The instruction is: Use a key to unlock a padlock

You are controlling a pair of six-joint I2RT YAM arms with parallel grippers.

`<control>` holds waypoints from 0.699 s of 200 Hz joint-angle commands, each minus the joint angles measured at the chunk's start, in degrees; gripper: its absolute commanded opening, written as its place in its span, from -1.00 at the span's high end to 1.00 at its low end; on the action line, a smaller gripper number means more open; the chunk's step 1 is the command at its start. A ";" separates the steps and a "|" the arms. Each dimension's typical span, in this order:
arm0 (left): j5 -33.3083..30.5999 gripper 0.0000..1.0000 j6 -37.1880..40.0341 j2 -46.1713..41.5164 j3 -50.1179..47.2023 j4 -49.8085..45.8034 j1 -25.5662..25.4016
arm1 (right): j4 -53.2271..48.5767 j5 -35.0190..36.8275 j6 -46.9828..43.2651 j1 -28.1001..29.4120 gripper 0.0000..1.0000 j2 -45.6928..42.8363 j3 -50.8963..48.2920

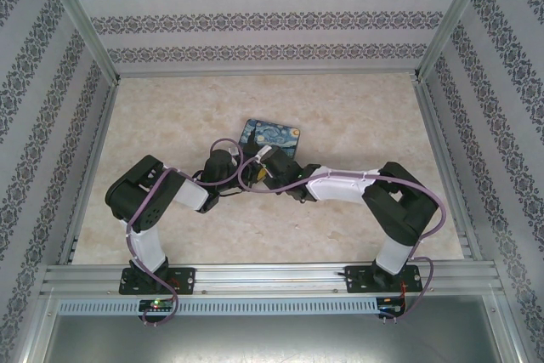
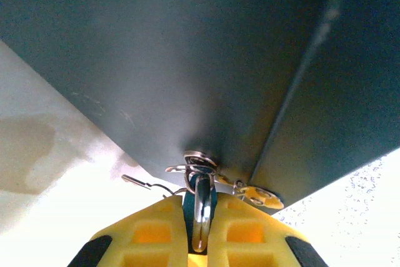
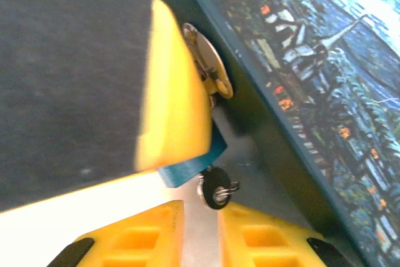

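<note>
Left gripper (image 2: pixel 200 223) is clamped on the padlock (image 2: pixel 201 199), tight against the painted box (image 2: pixel 187 60). Right gripper (image 3: pixel 200 232) has its jaws nearly together (pinching or not, cannot tell), with the key (image 3: pixel 216 191) straight ahead of its tips, touching the padlock's teal underside. The right wrist view gives the key's dark head; the left wrist view gives the shackle.

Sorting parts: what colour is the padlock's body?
Blue-teal; the padlock shows best in the right wrist view.

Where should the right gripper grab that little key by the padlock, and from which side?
Probably best to grip the key by its round head, the end pointing away from the padlock. Come in along its length, from the side away from the box: the left gripper clamps the padlock's body.
</note>
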 commanded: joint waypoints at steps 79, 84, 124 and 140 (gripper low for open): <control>1.42 1.00 0.61 -1.32 1.18 1.03 0.20 | 0.56 -4.38 0.91 -0.66 1.00 0.15 2.63; 1.42 1.00 0.52 -1.28 1.19 1.03 0.21 | 0.57 -4.56 1.08 -0.69 1.00 -0.12 2.52; 1.26 1.00 0.34 -0.86 1.19 1.46 0.24 | -0.09 -6.71 2.00 -0.90 1.00 -2.58 1.15; 1.25 1.00 -0.01 -0.75 1.18 1.85 0.26 | 0.16 -6.57 1.79 -0.90 0.73 -3.71 0.08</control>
